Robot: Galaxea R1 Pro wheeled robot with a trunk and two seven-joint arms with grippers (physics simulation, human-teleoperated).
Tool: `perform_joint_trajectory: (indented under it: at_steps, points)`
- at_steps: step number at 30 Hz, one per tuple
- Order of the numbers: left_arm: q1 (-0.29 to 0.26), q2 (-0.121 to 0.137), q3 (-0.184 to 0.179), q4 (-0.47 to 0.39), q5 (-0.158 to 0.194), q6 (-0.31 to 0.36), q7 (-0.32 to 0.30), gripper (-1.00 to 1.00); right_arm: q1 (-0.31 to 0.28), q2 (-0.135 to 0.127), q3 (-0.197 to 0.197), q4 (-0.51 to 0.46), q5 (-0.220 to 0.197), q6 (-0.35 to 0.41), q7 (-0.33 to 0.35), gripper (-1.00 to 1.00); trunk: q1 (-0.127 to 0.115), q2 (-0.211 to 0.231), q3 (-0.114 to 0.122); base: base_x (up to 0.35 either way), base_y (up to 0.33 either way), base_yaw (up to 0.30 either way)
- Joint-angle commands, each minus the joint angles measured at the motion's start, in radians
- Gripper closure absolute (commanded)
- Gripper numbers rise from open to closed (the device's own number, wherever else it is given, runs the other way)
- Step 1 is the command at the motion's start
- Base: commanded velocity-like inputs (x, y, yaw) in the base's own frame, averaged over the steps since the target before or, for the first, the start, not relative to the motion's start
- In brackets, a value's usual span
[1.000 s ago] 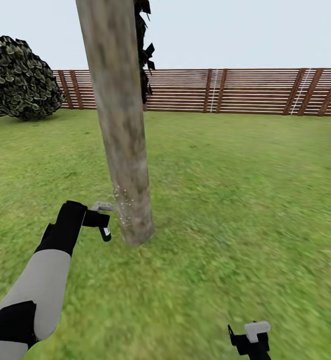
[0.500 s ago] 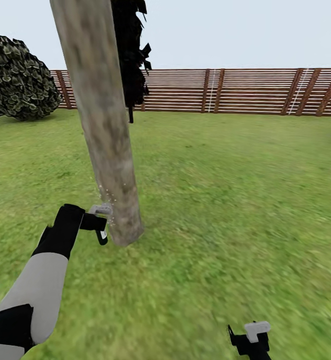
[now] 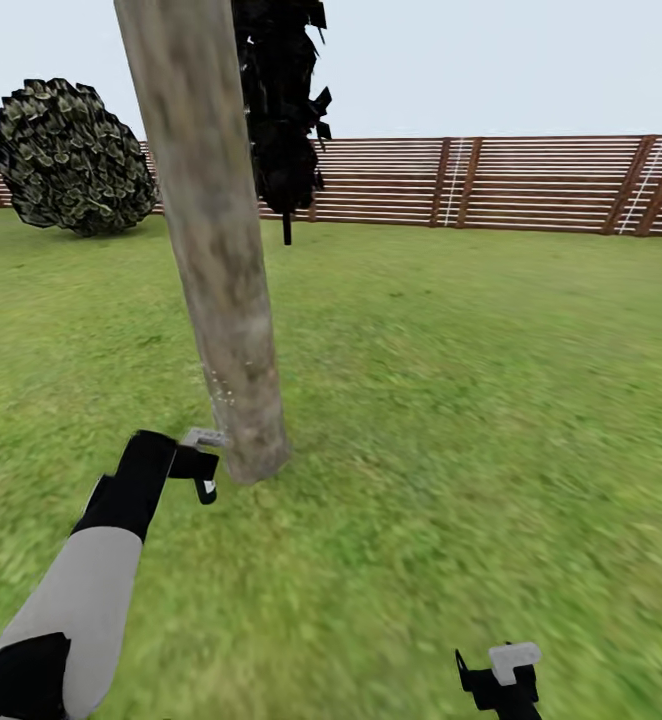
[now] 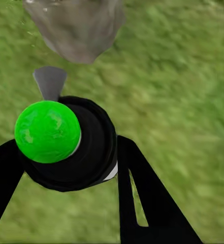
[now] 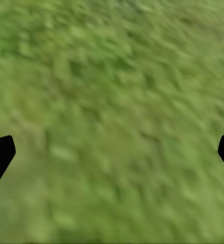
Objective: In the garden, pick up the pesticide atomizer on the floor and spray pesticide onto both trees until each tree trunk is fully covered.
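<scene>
atomizer: pesticide atomizer (image 4: 66, 145) is sitting in the left gripper (image 3: 203, 462), nozzle pointing at the base of the tree trunk (image 3: 211, 240). In the left wrist view it's showing a dark round body with a bright green top, not red.
why low: judging that the bottom of the trunk is the patch being sprayed; pale specks are showing on the bark just above the nozzle.
left claw: fingers (image 4: 142, 203) are clamping the bottle on both sides, closed only as far as the body allows, touching nothing else. Nozzle is very near the bark; contact unclear.
right claw: right gripper (image 3: 501, 680) is hanging low over the lawn (image 3: 491, 400), fingertips spread wide, holding nothing.
backdrop: wooden fence (image 3: 531, 185) and a round bush (image 3: 71, 160) standing well behind.
</scene>
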Motion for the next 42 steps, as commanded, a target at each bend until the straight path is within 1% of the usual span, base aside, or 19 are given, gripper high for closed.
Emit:
perform_joint_trajectory:
  at_steps: [1,3,8,10,11,12,15,18,20,23,24,28,30,33,36,38,39,41,42]
  points:
    - [0.0,-0.006,0.0,-0.001,-0.005,-0.002,0.002,1.0,0.0,0.0,0.0,0.0,0.0,0.0,0.0,-1.0,0.0,0.0,0.0,-0.001,-0.271,0.037]
    - [0.0,-0.008,0.002,-0.001,-0.006,-0.002,0.003,1.0,0.0,0.0,0.0,0.0,0.0,0.0,0.0,-1.0,0.0,0.0,0.0,0.0,-0.271,0.02]
    - [0.023,0.008,0.026,-0.002,-0.008,-0.004,0.004,1.0,0.0,-0.001,0.0,0.0,0.0,0.0,0.0,-1.0,0.0,0.0,0.0,0.0,-0.271,0.003]
    - [0.04,0.042,0.048,-0.001,-0.008,-0.024,0.004,1.0,0.0,-0.001,0.0,0.0,0.0,0.0,0.0,-1.0,0.0,0.0,0.0,0.0,-0.271,0.0]
    - [0.046,0.053,0.053,0.002,-0.007,-0.058,0.005,1.0,0.0,-0.001,0.0,0.0,0.0,0.0,0.0,-1.0,0.0,0.0,0.0,0.0,-0.271,0.0]
    - [0.051,0.056,0.054,0.007,-0.007,-0.071,0.005,1.0,0.0,-0.001,0.0,0.0,0.0,0.0,0.0,-1.0,0.0,0.0,0.0,0.0,-0.271,0.0]
    - [0.062,0.044,0.053,0.022,-0.005,-0.093,0.006,1.0,0.0,0.0,0.0,0.0,0.0,0.0,0.0,-1.0,0.0,0.0,0.0,0.01,-0.271,0.041]
    - [0.063,0.01,0.052,0.023,-0.005,-0.095,0.015,1.0,0.0,0.0,0.0,0.001,0.0,0.0,0.0,-1.0,0.0,0.0,0.0,0.08,-0.27,0.21]
    - [0.063,-0.003,0.054,0.023,-0.004,-0.094,0.032,1.0,0.0,0.0,0.001,0.001,0.0,0.0,0.0,-1.0,0.0,0.0,0.0,0.168,-0.239,0.267]
    - [0.063,-0.005,0.057,0.023,-0.006,-0.094,0.039,1.0,0.0,0.0,0.001,0.001,0.0,0.0,0.0,-1.0,0.0,0.0,0.0,0.219,-0.198,0.254]
    - [0.064,0.003,0.06,0.024,-0.007,-0.094,0.041,1.0,0.0,0.0,0.001,0.001,0.0,0.0,0.0,-1.0,0.0,0.0,0.0,0.237,-0.18,0.114]
    - [0.081,0.042,0.135,0.03,-0.008,-0.098,0.046,1.0,0.0,0.0,0.0,0.001,0.0,0.0,0.0,-1.0,0.0,0.0,0.0,0.242,-0.175,0.029]
    - [0.085,0.048,0.151,0.049,-0.008,-0.1,0.047,1.0,0.0,-0.001,0.0,0.001,0.0,0.0,0.0,-1.0,0.0,0.0,0.0,0.243,-0.174,0.004]
    - [0.086,0.041,0.151,0.081,-0.007,-0.108,0.049,1.0,0.0,-0.001,0.0,0.001,0.0,0.0,0.0,-1.0,0.0,0.0,0.0,0.243,-0.174,0.001]
    - [0.086,0.001,0.15,0.092,-0.006,-0.112,0.052,1.0,0.0,-0.001,0.001,0.001,0.0,0.0,0.0,-1.0,0.0,0.0,0.0,0.243,-0.174,0.059]
    - [0.086,-0.012,0.15,0.092,-0.006,-0.112,0.063,1.0,0.0,0.0,0.001,0.001,0.0,0.0,0.0,-1.0,0.0,0.0,0.0,0.244,-0.174,0.196]
    - [0.086,-0.016,0.152,0.093,-0.005,-0.112,0.085,1.0,0.0,-0.001,0.001,0.001,0.0,0.0,0.0,-1.0,0.0,0.0,0.0,0.244,-0.173,0.257]
    - [0.086,-0.008,0.156,0.093,-0.006,-0.113,0.101,1.0,0.0,0.0,0.001,0.001,0.0,0.0,0.0,-1.0,0.0,0.0,0.0,0.252,-0.171,0.267]
    - [0.086,0.003,0.157,0.093,-0.008,-0.114,0.104,1.0,0.0,0.0,0.001,0.001,0.0,0.0,0.0,-1.0,0.0,0.0,0.0,0.263,-0.169,0.209]
